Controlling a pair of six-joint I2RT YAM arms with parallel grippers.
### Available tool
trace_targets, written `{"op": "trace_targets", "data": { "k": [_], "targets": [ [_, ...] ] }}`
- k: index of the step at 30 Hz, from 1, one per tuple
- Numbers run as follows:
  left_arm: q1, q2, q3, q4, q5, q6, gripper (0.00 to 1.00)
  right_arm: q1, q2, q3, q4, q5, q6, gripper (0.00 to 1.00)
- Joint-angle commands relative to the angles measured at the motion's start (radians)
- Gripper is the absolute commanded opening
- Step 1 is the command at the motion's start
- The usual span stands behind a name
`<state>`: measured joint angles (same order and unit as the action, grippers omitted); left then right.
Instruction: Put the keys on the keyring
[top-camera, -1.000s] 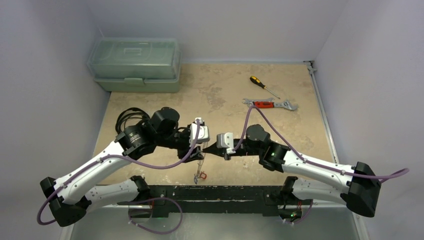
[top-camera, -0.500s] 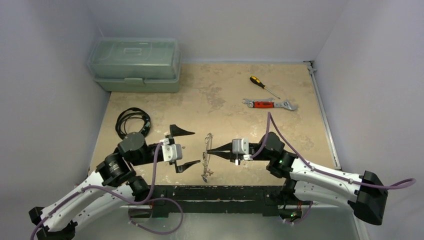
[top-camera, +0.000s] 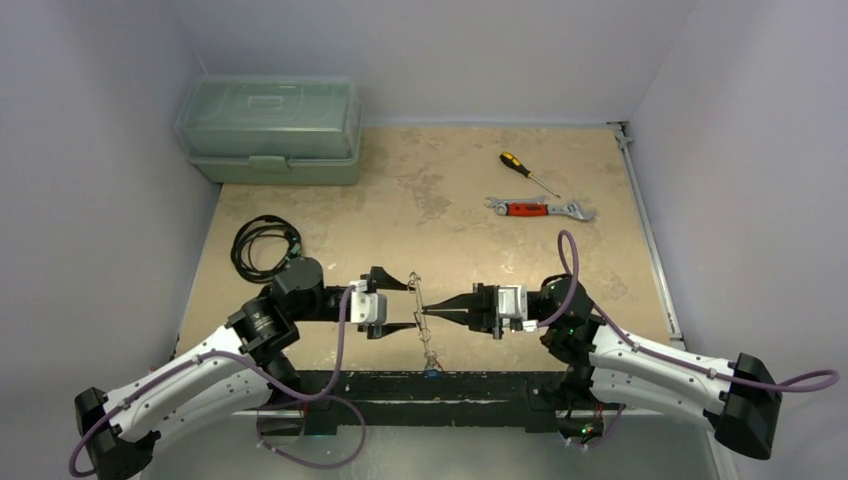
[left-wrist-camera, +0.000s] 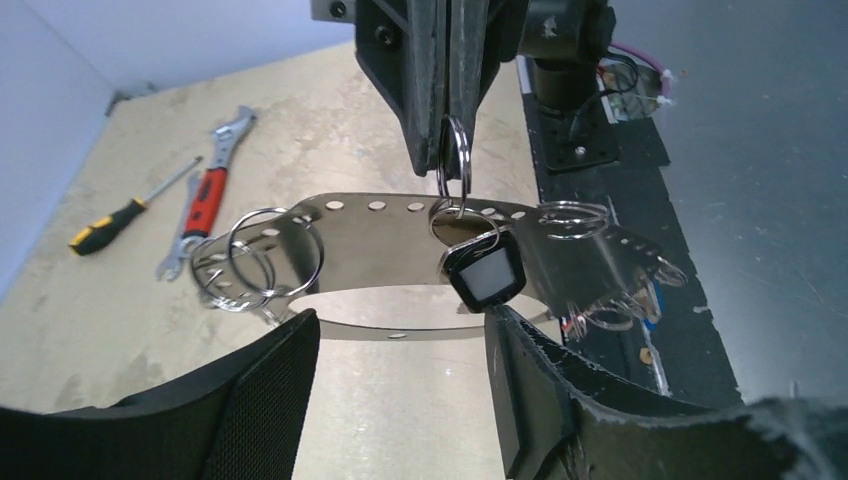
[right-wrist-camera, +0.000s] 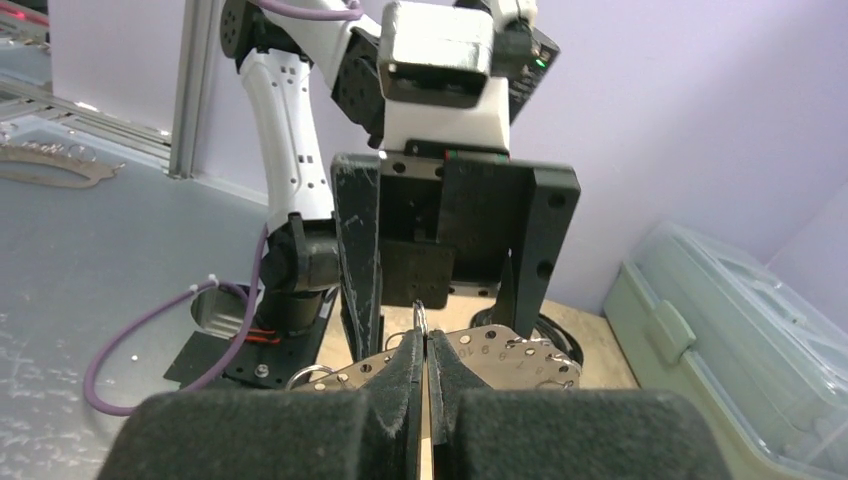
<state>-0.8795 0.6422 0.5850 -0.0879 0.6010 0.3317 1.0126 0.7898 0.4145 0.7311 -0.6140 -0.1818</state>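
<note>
Plainly several split rings, one black tag (left-wrist-camera: 487, 275)

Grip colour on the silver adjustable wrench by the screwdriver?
Red, on the silver adjustable wrench; the left wrist view shows it best.

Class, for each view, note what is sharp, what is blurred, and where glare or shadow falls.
Left wrist view: keyring sharp, with glare; the left fingers close to the lens blurred. Right wrist view: right fingers in the foreground soft. Top view: even light, faint shadows on the table, the keyring too small to resolve.
</note>
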Motion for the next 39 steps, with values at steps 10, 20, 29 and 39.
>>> {"op": "trace_targets", "data": {
  "k": [10, 20, 29, 39],
  "targets": [
    [0.004, 0.043, 0.002, 0.055, 0.118, -0.042, 0.58, 0.000, 0.021, 0.007, 0.079, 0.023, 0.012, 0.00],
    [0.005, 0.044, 0.020, 0.001, 0.150, -0.026, 0.63, -0.001, 0.030, 0.006, 0.070, 0.065, -0.001, 0.00],
    [0.010, 0.033, 0.038, -0.061, 0.140, -0.003, 0.67, 0.000, 0.037, 0.010, 0.059, 0.067, -0.007, 0.00],
    [0.024, 0.051, 0.048, -0.017, 0.079, -0.036, 0.42, 0.000, 0.057, 0.020, 0.049, 0.057, -0.008, 0.00]
  ]
}}
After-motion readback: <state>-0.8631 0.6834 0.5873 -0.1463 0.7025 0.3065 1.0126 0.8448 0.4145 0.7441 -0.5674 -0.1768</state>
